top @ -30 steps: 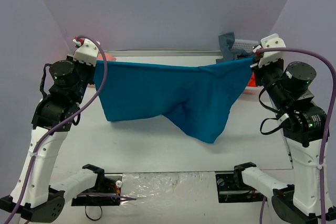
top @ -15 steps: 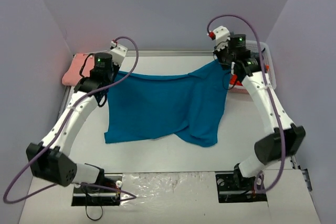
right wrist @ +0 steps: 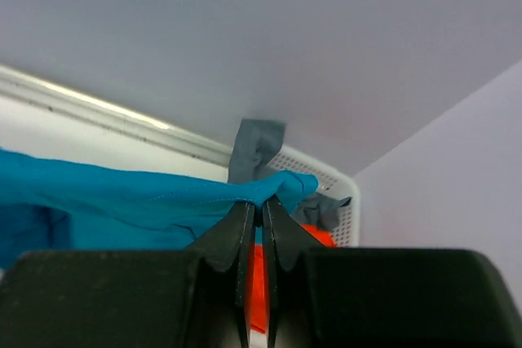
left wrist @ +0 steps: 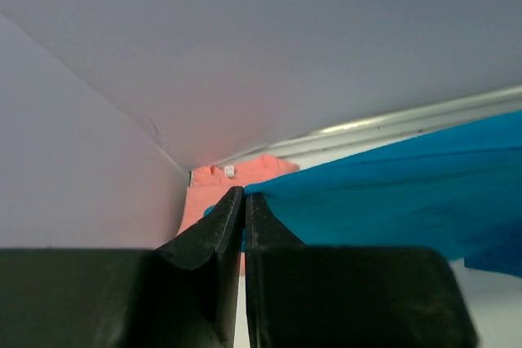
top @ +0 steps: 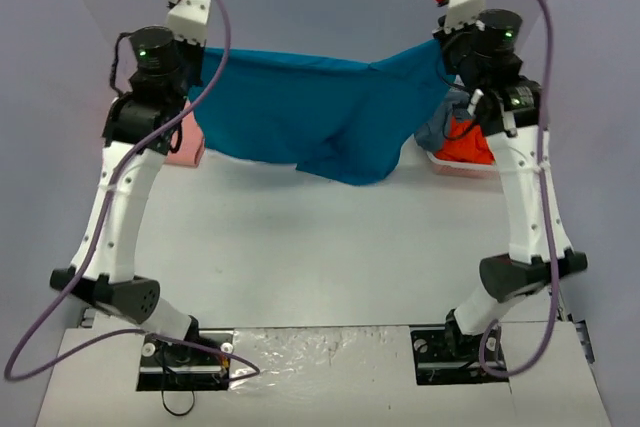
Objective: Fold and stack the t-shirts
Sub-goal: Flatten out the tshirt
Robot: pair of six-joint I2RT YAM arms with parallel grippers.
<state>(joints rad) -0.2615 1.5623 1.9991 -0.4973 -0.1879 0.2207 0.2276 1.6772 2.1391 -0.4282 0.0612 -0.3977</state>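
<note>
The teal-blue t-shirt (top: 320,117) hangs stretched in the air between both raised arms, its lower edge sagging to a point above the table. My left gripper (top: 197,59) is shut on its left top corner; in the left wrist view the jaws (left wrist: 243,195) pinch the teal cloth (left wrist: 391,201). My right gripper (top: 438,47) is shut on the right top corner, with the cloth bunched at the fingertips (right wrist: 261,204). A salmon-pink t-shirt (top: 185,150) (left wrist: 245,173) lies folded at the far left. Orange (top: 465,142) and grey-blue (top: 435,132) t-shirts sit in the basket.
The white lattice basket (right wrist: 330,181) stands at the back right against the wall, with grey-blue cloth (right wrist: 254,148) draped over its rim. Purple walls close in the back and sides. Each arm trails a purple cable.
Both arms have lifted the teal shirt off the table, so it now hangs high and taut. The grips on its two corners have held.
</note>
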